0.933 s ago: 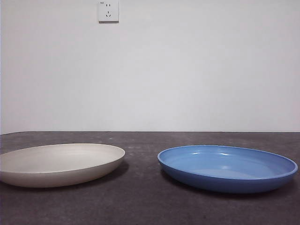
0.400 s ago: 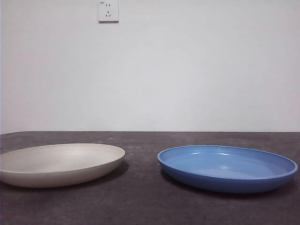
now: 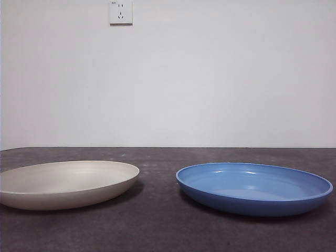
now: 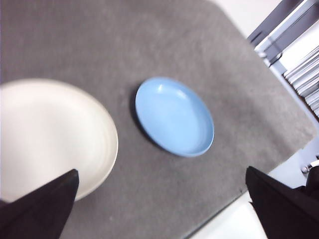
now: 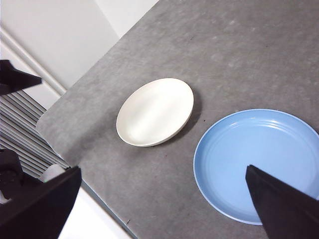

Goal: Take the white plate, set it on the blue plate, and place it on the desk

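Front view: the white plate [image 3: 67, 183] lay flat on the desk [image 3: 157, 226], the blue plate [image 3: 254, 188] flat beside it with a strip of bare tabletop between them. They were near each other but not touching. No arm or gripper showed in this view. A wall socket [image 3: 121, 11] sat high on the pale wall behind.

Left wrist view: the left gripper [image 4: 164, 209] hung high above the desk [image 4: 99, 40], jaws spread wide and holding nothing. The white plate [image 4: 50, 134] lay closest under it, the nearer jaw tip overlapping its rim in the picture, well above it. The blue plate [image 4: 174, 116] lay just beyond, apart from the white one. The picture was somewhat blurred.

Right wrist view: the right gripper [image 5: 164, 209] was also high, jaws wide apart and empty. The blue plate [image 5: 259, 162] lay nearest beneath it; the white plate [image 5: 155, 111] lay farther off toward the desk's edge.

Judgement: the task stood at its very first step, the white plate not yet picked up and nothing stacked. The left arm looked the better placed for it. The next move would call for a descent to the white plate's rim, since a shallow plate lying flat offers only its low sloped edge to pinch. One jaw would have to go over the lip and one under or outside it. A lift clear of the desk would come before carrying it across to the blue plate.
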Tool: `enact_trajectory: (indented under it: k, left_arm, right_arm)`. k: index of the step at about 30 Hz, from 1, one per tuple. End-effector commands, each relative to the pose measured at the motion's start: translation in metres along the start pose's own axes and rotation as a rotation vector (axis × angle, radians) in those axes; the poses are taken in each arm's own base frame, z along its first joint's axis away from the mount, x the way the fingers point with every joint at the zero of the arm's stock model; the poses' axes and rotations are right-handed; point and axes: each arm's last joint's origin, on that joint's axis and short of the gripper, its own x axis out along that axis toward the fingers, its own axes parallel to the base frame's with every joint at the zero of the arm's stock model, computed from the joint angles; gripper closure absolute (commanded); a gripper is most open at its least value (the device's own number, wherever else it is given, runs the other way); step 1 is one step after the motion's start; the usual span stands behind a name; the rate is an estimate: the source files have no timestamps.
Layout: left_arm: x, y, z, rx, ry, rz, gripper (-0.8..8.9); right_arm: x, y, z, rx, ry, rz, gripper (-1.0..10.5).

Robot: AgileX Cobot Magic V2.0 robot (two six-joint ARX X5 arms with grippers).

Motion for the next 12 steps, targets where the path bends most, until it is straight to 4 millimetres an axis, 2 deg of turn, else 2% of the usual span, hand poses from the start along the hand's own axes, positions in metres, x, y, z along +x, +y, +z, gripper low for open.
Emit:
enact_trajectory:
  k: [1, 7, 12]
  left_arm:
    - [0.014, 0.008, 0.01, -0.051, 0.055, 0.01, 2.5]
    - [0.054, 0.047, 0.029, -0.194, 0.168, 0.082, 2.51]
    - [0.075, 0.086, 0.039, -0.301, 0.179, 0.153, 2.53]
  right_arm:
    - [-0.001, 0.002, 0.003, -0.012, -0.01, 0.009, 3.9]
    - [-0.001, 0.001, 0.002, -0.001, 0.004, 0.006, 3.9]
    - [-0.001, 0.001, -0.001, 0.014, 0.025, 0.003, 3.9]
